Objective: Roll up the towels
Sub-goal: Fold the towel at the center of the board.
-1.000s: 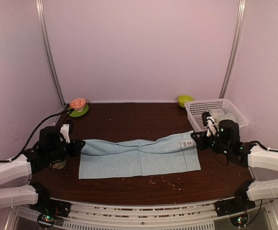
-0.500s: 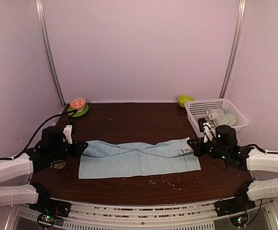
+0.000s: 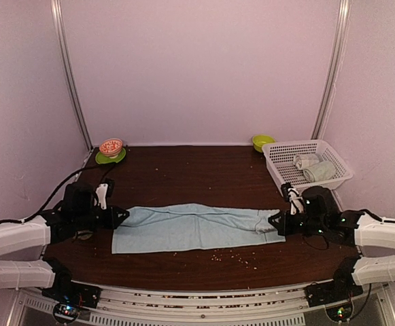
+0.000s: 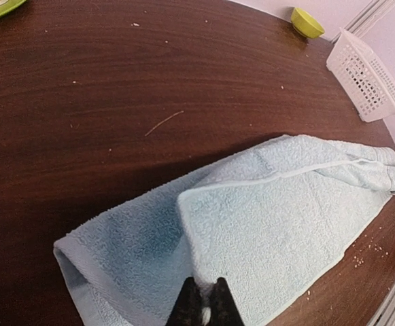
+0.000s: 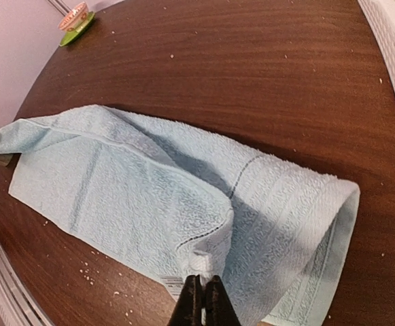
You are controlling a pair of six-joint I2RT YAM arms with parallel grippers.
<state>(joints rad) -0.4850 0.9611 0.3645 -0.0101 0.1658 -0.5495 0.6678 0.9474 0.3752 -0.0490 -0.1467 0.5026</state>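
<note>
Pinching a corner apiece, the left end effector and right end effector are clamped shut on the light blue towel, which lies stretched between them, folded over lengthwise on the bench. Soft, light, floppy terry: probably best taken at the firmer hemmed edges

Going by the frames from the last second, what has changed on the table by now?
The left tool and right tool, each shut on a far corner of the light blue towel, drew that edge toward the near side, folding the towel narrower. Nothing was let go. The basket and green bowl stayed put.
</note>
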